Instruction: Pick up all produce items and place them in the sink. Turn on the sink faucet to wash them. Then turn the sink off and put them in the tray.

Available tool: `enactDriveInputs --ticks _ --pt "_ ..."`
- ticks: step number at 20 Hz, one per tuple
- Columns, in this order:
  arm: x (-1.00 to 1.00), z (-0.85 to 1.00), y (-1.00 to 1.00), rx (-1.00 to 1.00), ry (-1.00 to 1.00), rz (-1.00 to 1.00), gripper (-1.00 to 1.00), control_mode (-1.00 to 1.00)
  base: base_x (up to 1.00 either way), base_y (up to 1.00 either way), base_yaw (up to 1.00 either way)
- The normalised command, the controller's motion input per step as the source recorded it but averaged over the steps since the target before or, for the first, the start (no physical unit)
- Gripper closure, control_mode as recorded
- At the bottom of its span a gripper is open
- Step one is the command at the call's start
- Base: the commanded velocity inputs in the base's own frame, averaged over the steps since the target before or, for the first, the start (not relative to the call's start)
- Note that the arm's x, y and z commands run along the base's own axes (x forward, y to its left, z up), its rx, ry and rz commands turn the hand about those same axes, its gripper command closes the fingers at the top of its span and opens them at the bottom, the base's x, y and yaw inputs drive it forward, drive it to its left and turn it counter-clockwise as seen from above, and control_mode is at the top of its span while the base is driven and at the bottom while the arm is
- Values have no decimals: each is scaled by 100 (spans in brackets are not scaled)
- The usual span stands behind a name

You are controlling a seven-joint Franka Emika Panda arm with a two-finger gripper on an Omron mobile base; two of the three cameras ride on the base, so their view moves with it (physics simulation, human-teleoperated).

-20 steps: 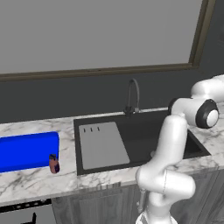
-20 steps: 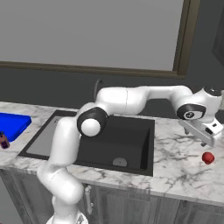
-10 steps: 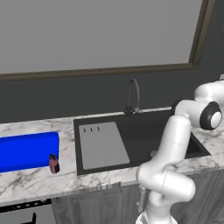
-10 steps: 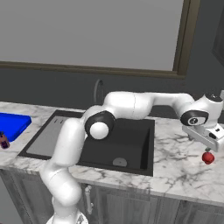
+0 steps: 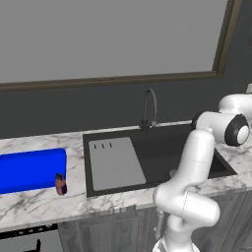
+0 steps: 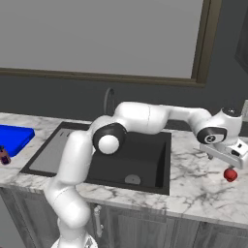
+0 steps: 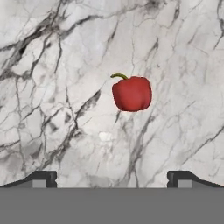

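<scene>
In the left base view, the black recessed sink (image 5: 162, 152) is seen at centre, with the bright blue flat tray (image 5: 30, 170) at nine o'clock. In the right base view, the small red bell pepper (image 6: 230, 174) lies on the marble counter (image 6: 193, 179) at three o'clock, just under the gripper (image 6: 231, 163). In the hand view, the pepper (image 7: 131, 93) is seen above the released, widely parted fingertips (image 7: 41, 178).

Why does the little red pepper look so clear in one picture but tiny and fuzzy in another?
In the hand view the small red bell pepper with a green stem is close to the camera, so it looks sharp and evenly lit on the white marble counter. In the right base view it is only a small, soft red blob below the gripper; no glare anywhere.
</scene>
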Motion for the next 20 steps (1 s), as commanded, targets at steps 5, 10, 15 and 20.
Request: enactDriveInputs --ticks 5,10,15,20 --pt "7 -1 -19 -1 3 14 -100 -100 0 0 0" --pt "20 -5 -14 0 8 11 -100 -100 0 0 0" --pt "17 -18 -14 0 16 9 -100 -100 0 0 0" --pt "15 -14 -17 0 12 6 -100 -100 0 0 0"
